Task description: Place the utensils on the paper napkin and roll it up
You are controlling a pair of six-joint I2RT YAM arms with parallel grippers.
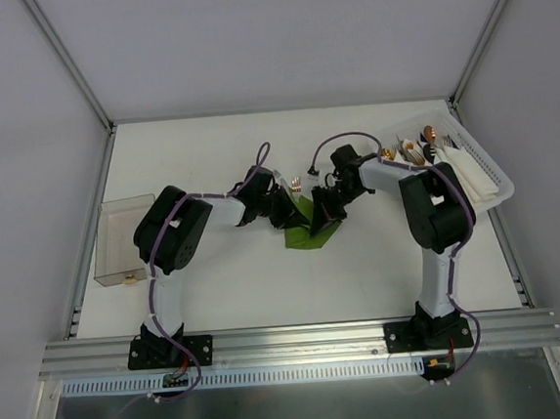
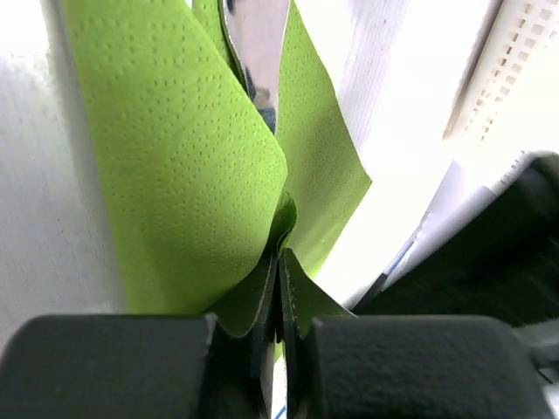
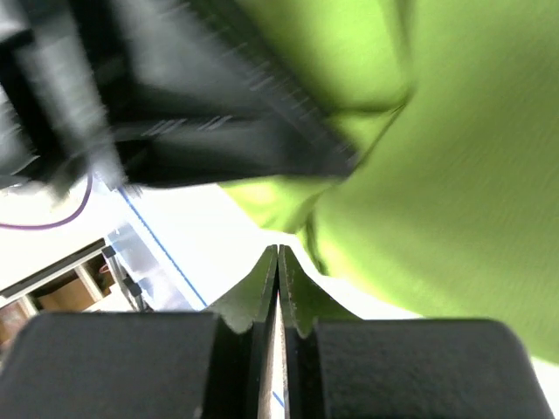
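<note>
The olive-green paper napkin lies crumpled mid-table between both grippers. My left gripper is shut on a fold of the napkin; its jaws pinch the paper's edge at their tips. A silvery utensil lies in the napkin's folds ahead of them. My right gripper is shut with nothing between its jaws; its tips sit just beside the napkin, facing the left gripper's black body. Other utensils are in the white basket.
A white slotted basket at the back right holds copper-tipped cutlery and white napkins; it also shows in the left wrist view. A clear plastic box stands at the left edge. Metal frame rails border the table.
</note>
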